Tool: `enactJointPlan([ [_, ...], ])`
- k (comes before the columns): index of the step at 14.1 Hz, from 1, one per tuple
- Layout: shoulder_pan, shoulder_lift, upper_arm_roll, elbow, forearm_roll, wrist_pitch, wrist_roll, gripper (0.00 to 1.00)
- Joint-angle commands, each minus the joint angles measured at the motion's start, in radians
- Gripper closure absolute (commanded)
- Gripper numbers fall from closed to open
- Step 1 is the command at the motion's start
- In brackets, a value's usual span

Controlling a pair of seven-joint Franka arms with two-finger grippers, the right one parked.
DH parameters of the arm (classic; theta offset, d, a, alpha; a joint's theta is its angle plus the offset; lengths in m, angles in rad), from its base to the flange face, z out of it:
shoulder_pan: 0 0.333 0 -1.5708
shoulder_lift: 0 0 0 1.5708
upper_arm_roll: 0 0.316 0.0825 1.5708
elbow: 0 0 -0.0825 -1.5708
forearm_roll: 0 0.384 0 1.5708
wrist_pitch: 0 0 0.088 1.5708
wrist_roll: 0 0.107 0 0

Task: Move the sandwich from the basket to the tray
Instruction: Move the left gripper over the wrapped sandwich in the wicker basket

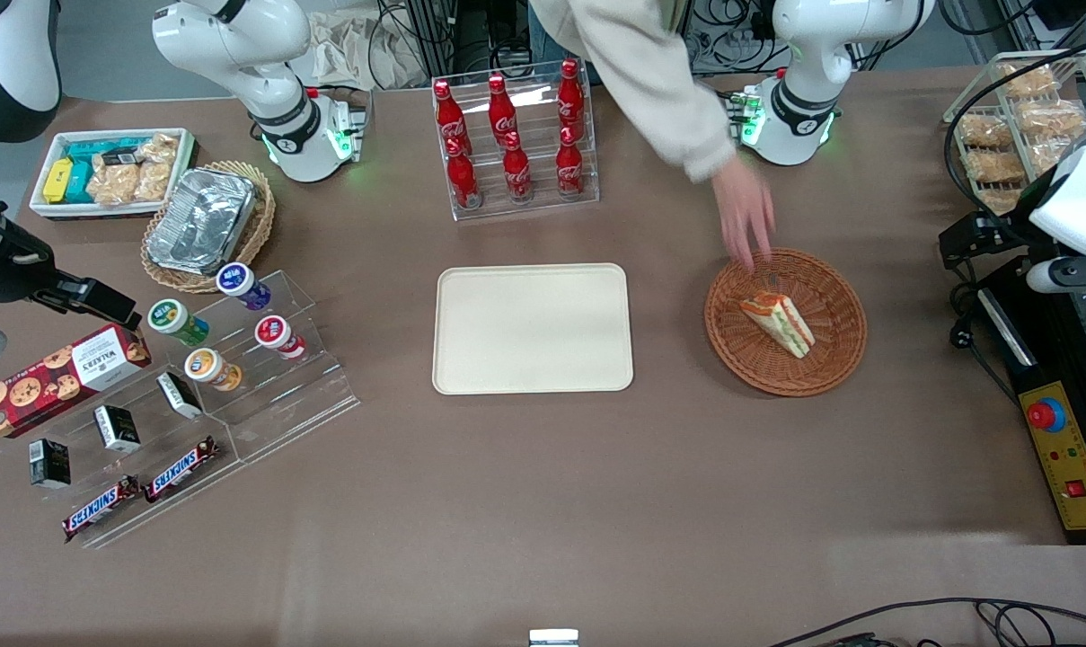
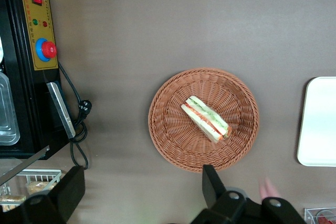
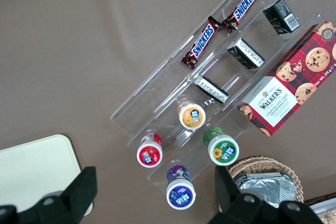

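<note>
The sandwich (image 1: pixel 779 323), a pale wedge with red, orange and green layers, lies in the round reddish-brown wicker basket (image 1: pixel 834 359). The cream rectangular tray (image 1: pixel 532 328) lies bare at the table's middle, beside the basket toward the parked arm's end. My left gripper (image 1: pixel 966 243) hangs high over the table's edge at the working arm's end, apart from the basket. In the left wrist view the gripper (image 2: pixel 140 190) is open and empty, with the sandwich (image 2: pixel 206 119), basket (image 2: pixel 173 140) and an edge of the tray (image 2: pixel 320 124) below it.
A person's hand (image 1: pixel 745 220) reaches over the basket's rim. A clear rack of cola bottles (image 1: pixel 516 135) stands farther from the camera than the tray. A control box with a red button (image 1: pixel 1063 449) and a bread rack (image 1: pixel 1019 117) are at the working arm's end. A snack stand (image 1: pixel 210 377) is at the parked arm's end.
</note>
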Motion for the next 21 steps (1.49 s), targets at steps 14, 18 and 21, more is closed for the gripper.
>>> enactJointPlan([
  [14,-0.006,-0.214,-0.012,-0.599,-0.071,0.412,-0.200,0.00],
  [18,-0.024,-0.196,-0.017,-0.706,-0.126,0.542,-0.354,0.00],
  [21,-0.083,-0.150,-0.017,-0.774,-0.117,0.685,-0.567,0.00],
])
